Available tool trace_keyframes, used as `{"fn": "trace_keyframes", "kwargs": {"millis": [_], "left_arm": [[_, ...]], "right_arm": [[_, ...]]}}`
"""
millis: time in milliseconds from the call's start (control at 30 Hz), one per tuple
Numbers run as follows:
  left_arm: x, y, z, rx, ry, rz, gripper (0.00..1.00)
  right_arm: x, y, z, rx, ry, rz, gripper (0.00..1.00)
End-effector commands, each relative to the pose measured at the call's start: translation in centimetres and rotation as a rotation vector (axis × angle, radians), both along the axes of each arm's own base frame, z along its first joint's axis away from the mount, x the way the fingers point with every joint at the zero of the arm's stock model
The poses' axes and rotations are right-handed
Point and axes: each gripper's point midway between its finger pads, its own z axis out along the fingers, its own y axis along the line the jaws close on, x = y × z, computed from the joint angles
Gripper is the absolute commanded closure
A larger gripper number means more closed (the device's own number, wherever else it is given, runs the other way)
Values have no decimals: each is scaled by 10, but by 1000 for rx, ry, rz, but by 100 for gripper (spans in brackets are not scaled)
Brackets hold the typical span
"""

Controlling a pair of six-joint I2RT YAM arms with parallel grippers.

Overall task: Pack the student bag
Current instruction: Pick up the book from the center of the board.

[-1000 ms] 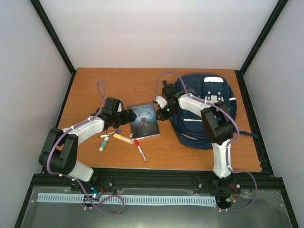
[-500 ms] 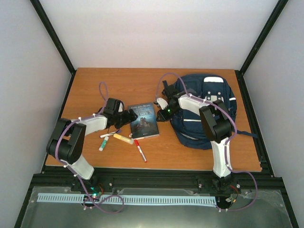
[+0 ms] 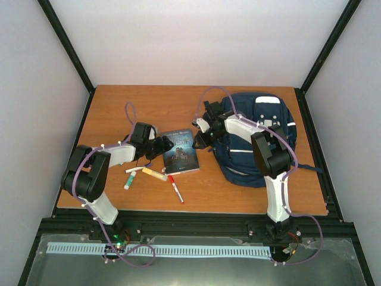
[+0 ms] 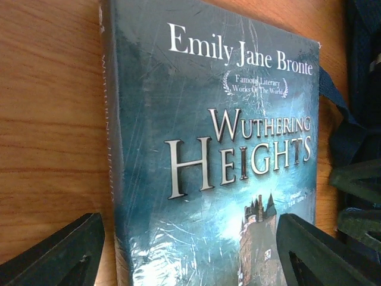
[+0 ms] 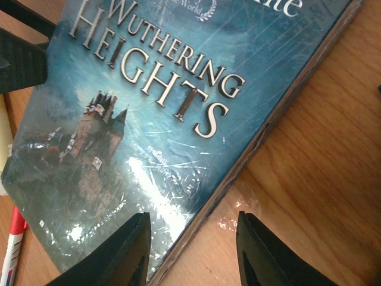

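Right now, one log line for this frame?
left gripper: open, straddling book | right gripper: open over book edge | bag: book not inside

Left tool (image 4: 190,253), right tool (image 5: 193,250) — jaws apart

The soft rectangular paperback book (image 4: 226,149) has a glossy, deep teal-blue cover. It turns paler turquoise around a brownish castle picture, and carries silver-white lettering and a darker spine. The flat wooden worktop (image 3: 161,107) is orange-brown with fine, darker grain lines. The large fabric student bag (image 3: 247,168) is navy blue with thin white stripes and white patches. The slim plastic marker (image 3: 176,189) is white with red ends, the stubby highlighter (image 3: 154,173) is yellow-orange, and the short pen (image 3: 127,180) is green and white.
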Motion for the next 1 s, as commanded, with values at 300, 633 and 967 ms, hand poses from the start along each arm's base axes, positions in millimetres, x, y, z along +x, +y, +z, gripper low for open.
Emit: {"fn": "trace_keyframes", "kwargs": {"millis": [300,633,967], "left_arm": [[-10,2,-21,-21,92,36,10],[-7,-35,-21,-270,62,-67,13],[-10,-60,26,-444,-10,-200,24]], "right_arm": [[-2,-11,-53,-112,89,-34,71],[-13,-32,-90,-246,132,-38,77],[-20,-20,-90,-229,134,11,74]]}}
